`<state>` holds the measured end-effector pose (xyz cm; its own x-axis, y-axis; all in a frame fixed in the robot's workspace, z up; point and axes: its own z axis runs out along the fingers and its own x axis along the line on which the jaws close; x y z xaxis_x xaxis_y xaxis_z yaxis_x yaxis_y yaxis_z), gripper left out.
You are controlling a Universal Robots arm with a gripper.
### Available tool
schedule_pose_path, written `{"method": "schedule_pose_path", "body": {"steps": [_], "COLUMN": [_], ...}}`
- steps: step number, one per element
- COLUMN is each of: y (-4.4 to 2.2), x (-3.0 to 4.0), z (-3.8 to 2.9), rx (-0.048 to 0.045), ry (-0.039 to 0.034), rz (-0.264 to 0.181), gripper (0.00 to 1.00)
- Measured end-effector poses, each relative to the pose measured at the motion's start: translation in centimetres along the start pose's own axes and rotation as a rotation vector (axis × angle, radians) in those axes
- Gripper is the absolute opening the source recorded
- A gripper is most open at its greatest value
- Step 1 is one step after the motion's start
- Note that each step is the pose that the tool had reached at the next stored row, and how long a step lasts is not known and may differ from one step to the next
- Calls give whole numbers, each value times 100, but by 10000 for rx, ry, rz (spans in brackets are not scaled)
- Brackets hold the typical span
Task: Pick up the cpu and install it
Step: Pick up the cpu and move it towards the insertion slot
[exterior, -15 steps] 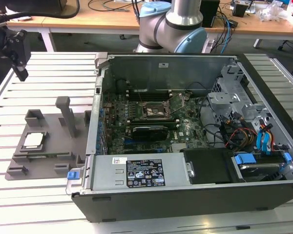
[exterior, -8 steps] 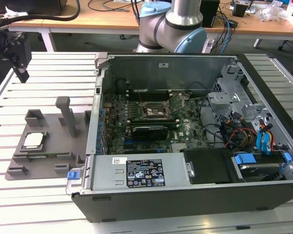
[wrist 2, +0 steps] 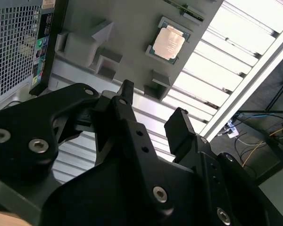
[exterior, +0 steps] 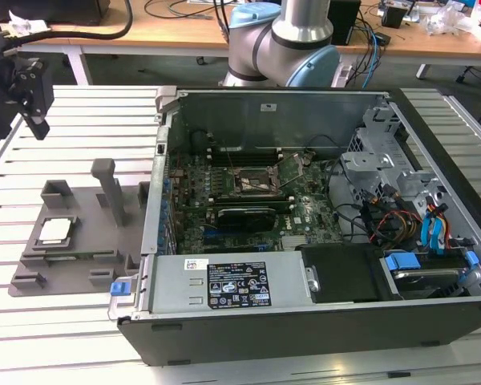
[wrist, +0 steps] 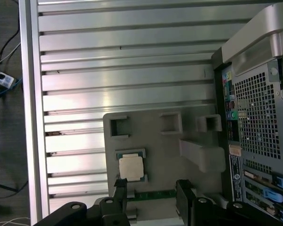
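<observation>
Gripper [wrist: 151,189], fingers [wrist: 120,188] spread, near cpu [wrist: 131,168]

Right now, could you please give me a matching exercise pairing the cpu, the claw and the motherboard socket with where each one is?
Things:
1. cpu
2. claw
3. motherboard socket

Places:
A. inside the open computer case
B. open and empty, hanging above the slatted table
C. lying in the grey holder tray

Pairs: 1-C, 2-B, 3-A.
</observation>
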<state>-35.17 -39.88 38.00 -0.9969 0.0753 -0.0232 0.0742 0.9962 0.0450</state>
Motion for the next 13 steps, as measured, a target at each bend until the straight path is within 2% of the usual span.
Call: {"method": "schedule_pose_path", "body": {"steps": [13], "y": [-5], "x": [2], "z": [108], "rx": [-1], "ry": [0], "rz": [0], "gripper": [54]}}
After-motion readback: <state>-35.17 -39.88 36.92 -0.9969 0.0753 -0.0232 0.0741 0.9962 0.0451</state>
